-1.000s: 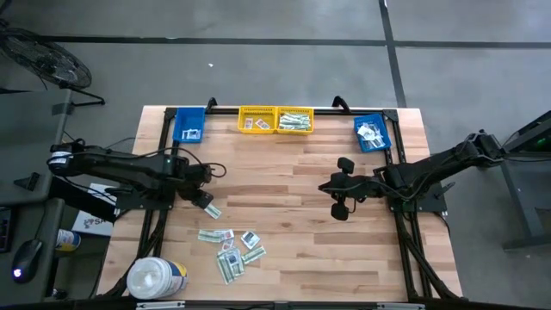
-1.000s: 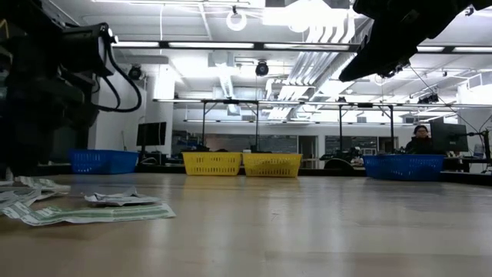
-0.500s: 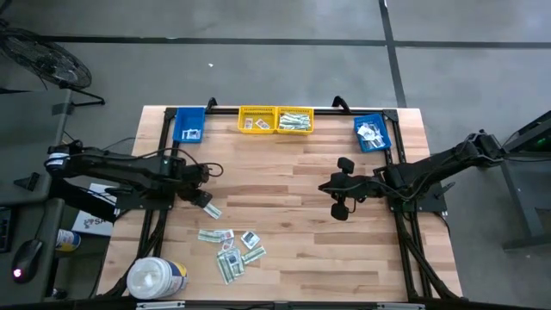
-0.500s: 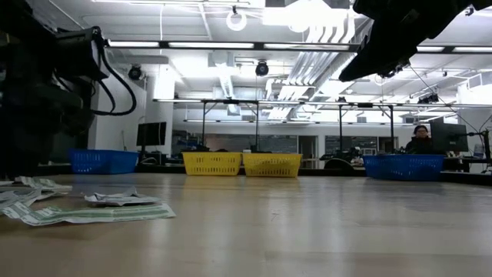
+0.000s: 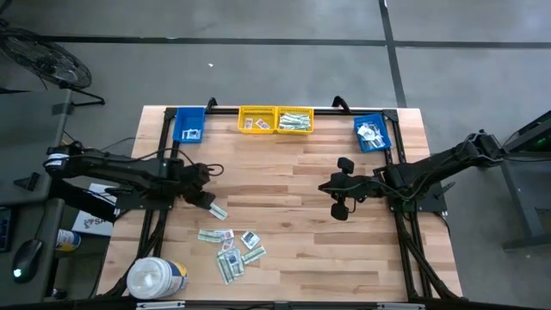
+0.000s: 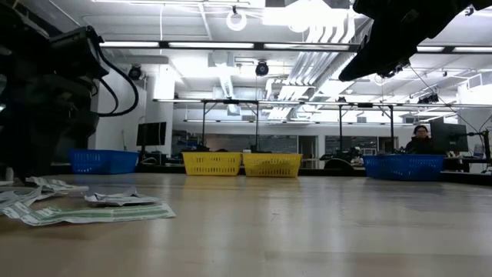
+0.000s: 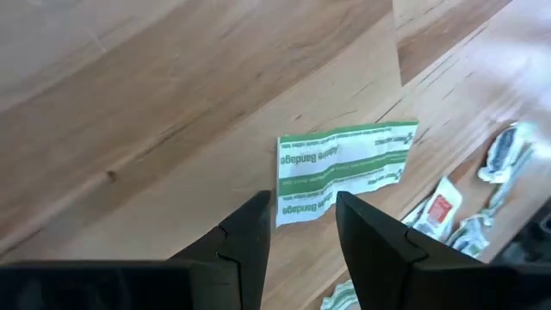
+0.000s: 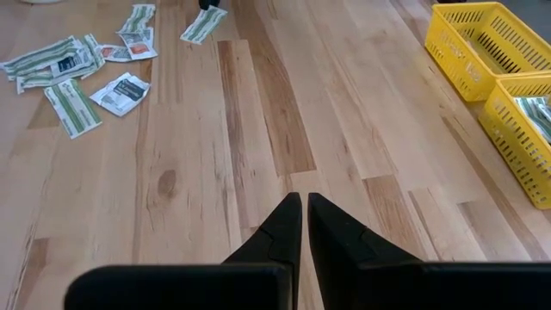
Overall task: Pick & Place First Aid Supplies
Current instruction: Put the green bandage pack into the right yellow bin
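Observation:
My left gripper (image 7: 301,208) is open and low over the table's left half (image 5: 203,198). Its fingertips stand on either side of one end of a long green-white bandage packet (image 7: 346,164), which lies flat on the wood (image 5: 216,210). Whether they touch it, I cannot tell. More packets, strips and small squarish ones, lie in a loose pile (image 5: 232,248) toward the near edge and show low in the low view (image 6: 92,211). My right gripper (image 8: 305,207) is shut and hovers over the table's right half (image 5: 340,196), far from the packets.
Along the far edge stand a blue bin (image 5: 189,126), two yellow bins (image 5: 256,120) (image 5: 294,120) holding packets, and a second blue bin (image 5: 372,134). A big white tub (image 5: 156,277) sits at the near left corner. A person (image 6: 421,139) sits in the room beyond.
My left gripper has shifted a little toward the table's middle, still low over the strip packet. The right arm and the pile have not moved.

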